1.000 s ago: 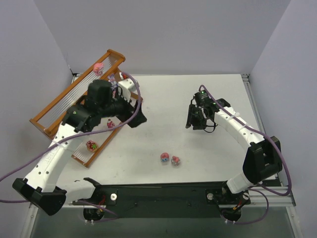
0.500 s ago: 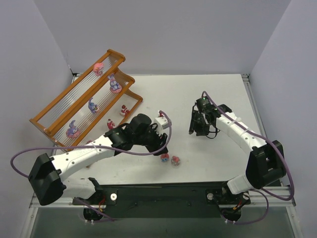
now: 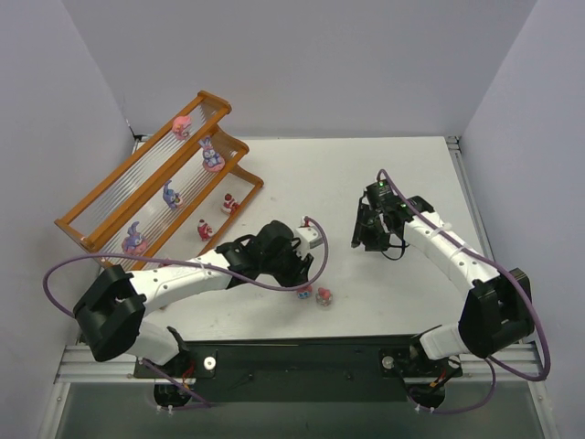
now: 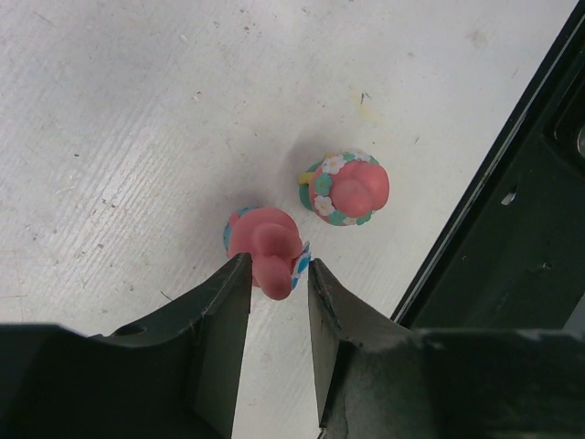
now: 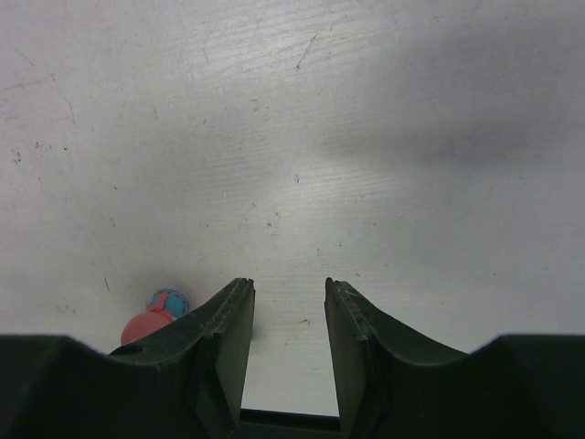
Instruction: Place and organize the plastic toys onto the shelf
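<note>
No legible text, labels, brands or numbers; toys (image 4: 265, 242), shelf (image 3: 212, 99), table (image 3: 366, 174) unmarked.

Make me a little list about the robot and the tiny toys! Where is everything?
Shelf: orange-brown rack, left side of table
Toys on shelf: six in view
Toys on table: blue-trimmed pink toy, flowery toy, third toy beside right gripper
Left gripper: jaws either side of blue-trimmed pink toy; grip uncertain
Right gripper: open, nothing between jaws
</note>
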`<state>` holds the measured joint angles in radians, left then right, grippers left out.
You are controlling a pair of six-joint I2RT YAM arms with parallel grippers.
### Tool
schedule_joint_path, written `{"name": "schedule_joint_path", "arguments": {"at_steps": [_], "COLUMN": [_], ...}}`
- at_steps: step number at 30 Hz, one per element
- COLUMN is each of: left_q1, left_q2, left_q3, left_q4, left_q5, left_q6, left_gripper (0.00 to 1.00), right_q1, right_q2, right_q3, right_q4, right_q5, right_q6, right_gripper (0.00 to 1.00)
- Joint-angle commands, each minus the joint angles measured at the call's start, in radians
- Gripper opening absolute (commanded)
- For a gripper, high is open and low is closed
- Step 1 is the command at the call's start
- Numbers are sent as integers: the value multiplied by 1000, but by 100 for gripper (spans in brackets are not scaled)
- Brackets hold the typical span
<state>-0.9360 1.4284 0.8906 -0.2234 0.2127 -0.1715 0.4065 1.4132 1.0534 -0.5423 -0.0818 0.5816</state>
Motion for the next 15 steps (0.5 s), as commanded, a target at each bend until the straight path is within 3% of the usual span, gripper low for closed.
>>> {"name": "schedule_joint_path", "arguments": {"at_steps": [1,15], "left_q1": [-6,-4], "left_q2": [18,33], "left_q3": [5,-22], "left_q4": [48,35], "left_q5": [-4,-3], "left_q6": [23,26], "left_gripper": [41,41], "right_q1": [-5,-6], "right_q2": [-37,-42], "right_q3": [-18,-33], "right_q4": [-31,-30], "right_q5": [25,30], "right_q6": [15,20], "right_gripper": [37,37]}}
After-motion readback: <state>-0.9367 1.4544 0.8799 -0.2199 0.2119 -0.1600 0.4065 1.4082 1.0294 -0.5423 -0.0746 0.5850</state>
